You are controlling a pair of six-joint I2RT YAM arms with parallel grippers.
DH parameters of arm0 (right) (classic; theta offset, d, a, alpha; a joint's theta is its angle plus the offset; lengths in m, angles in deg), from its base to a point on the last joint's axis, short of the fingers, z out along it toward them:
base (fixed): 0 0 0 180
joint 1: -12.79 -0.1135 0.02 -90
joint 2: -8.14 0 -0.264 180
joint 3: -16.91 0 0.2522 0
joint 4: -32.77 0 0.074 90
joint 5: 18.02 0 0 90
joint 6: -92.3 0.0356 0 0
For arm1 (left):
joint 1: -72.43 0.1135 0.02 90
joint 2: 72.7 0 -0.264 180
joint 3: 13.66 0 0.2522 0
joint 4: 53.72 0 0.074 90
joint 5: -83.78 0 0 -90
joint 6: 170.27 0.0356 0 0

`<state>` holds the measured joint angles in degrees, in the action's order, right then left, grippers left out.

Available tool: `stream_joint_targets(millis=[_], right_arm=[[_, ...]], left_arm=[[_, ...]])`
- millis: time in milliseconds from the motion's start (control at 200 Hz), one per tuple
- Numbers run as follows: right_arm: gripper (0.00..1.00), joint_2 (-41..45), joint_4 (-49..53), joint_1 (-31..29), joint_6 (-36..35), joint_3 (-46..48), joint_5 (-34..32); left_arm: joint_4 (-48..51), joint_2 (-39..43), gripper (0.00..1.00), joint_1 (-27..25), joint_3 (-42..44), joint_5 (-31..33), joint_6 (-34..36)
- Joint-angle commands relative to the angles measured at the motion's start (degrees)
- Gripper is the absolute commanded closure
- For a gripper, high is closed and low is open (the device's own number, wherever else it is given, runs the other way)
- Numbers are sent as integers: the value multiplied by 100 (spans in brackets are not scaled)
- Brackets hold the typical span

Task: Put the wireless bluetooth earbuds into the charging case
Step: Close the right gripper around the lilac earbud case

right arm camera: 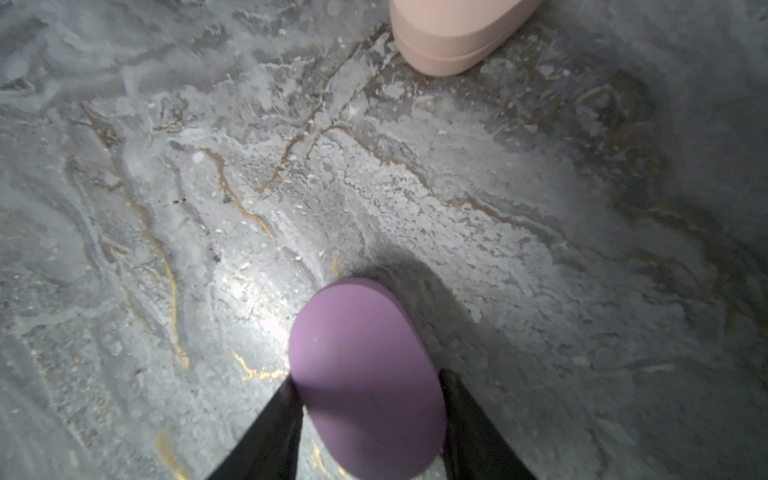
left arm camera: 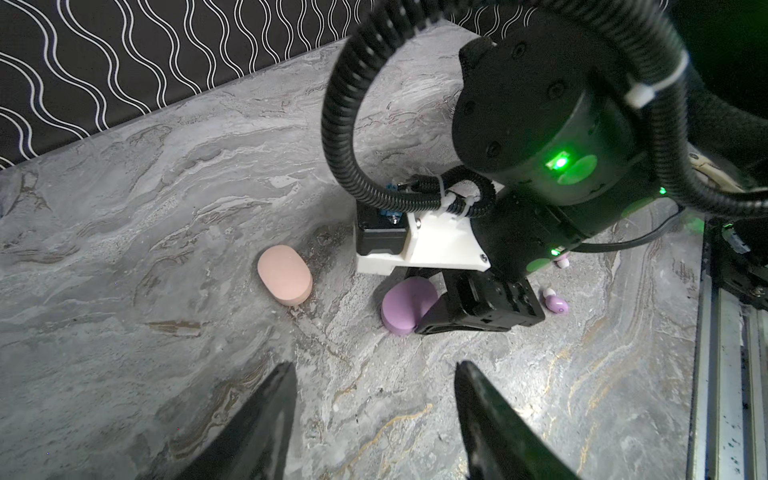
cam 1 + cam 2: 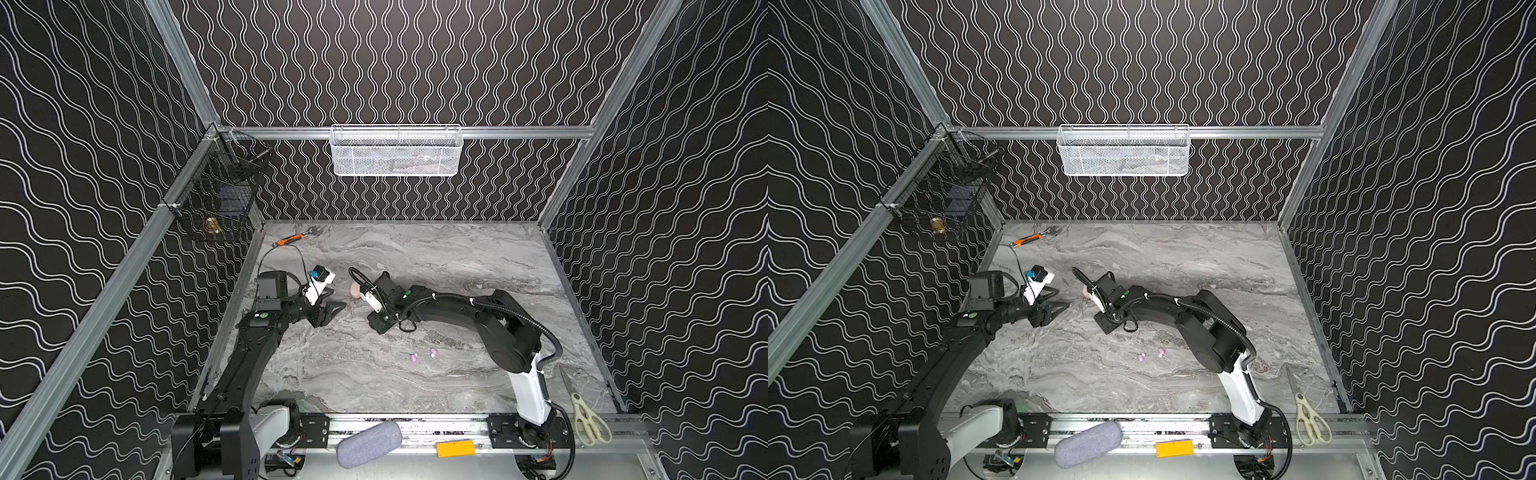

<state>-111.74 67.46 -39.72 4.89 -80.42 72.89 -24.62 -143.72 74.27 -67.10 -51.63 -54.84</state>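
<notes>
Earbud one (image 3: 414, 356), lilac, lies loose on the grey marbled tabletop (image 3: 457, 257), mid-field, on the near side of the right forearm. Earbud two (image 3: 433, 352), also lilac, sits just beside it, not touching. Both are outside any case. The pair shows in both top views.

Lilac case (image 1: 365, 353): pebble-shaped, lid down. It shows only in the wrist views; in both top views the right wrist covers it. Right pincer (image 1: 368, 380) is part open around it, one dark finger beside each long side, with the rounded end of the case poking out past the fingertips. Cannot tell whether the case rests on the tabletop or is raised off it.

Peach case (image 3: 354, 289): lid down, flat on the tabletop. It is near the lilac case but apart from it, a little farther back.

Left pincer (image 2: 374, 365): fingers spread, nothing between them. It points toward the two cases and is clear of both.

Periphery:
- An orange-handled tool (image 3: 291, 240) lies at the back left corner of the tabletop.
- Scissors (image 3: 588, 419) lie at the near right edge.
- A grey fabric pouch (image 3: 369, 442) and a yellow block (image 3: 455, 449) sit on the front rail.
- A white mesh basket (image 3: 395, 149) hangs on the back wall.
- A black wire basket (image 3: 216, 187) hangs on the left wall.
</notes>
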Motion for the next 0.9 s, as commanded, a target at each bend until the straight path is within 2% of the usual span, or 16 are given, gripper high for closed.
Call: stream_joint_targets(millis=[0, 220, 596, 896], right_arm=[[48, 101, -35, -15, 127, 25, 23], [49, 204, -52, -18, 163, 62, 197], [47, -104, -10, -21, 114, -238, 22], [55, -150, 59, -22, 80, -309, -73]], left_arm=[[-232, -7, 36, -40, 26, 48, -127], [-311, -26, 36, -75, 103, 111, -201], [-316, -8, 36, -81, 154, 173, -260], [-303, 0, 36, -84, 177, 196, -250]])
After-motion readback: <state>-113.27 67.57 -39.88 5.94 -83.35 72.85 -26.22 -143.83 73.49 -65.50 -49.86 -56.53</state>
